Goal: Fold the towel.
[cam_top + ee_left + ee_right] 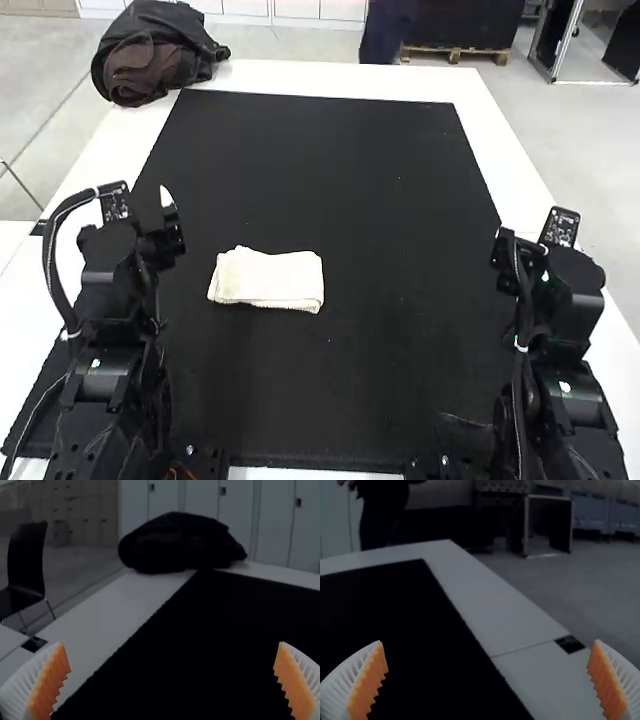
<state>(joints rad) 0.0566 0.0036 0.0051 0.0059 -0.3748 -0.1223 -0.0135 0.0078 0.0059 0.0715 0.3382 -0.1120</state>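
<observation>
And there lay the towel (268, 280), folded on the black mat (330, 180), long axis running left to right, near and rightward of the wide-spread left claw (168, 212), well apart from the right claw (503, 262), likewise spread.

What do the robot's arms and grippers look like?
The left arm and right arm are black and chunky, with black cables and small white ties. Each arm has a little dark board with pale specks. The left gripper and right gripper both have white, ribbed fingers and bumpy orange pads.
</observation>
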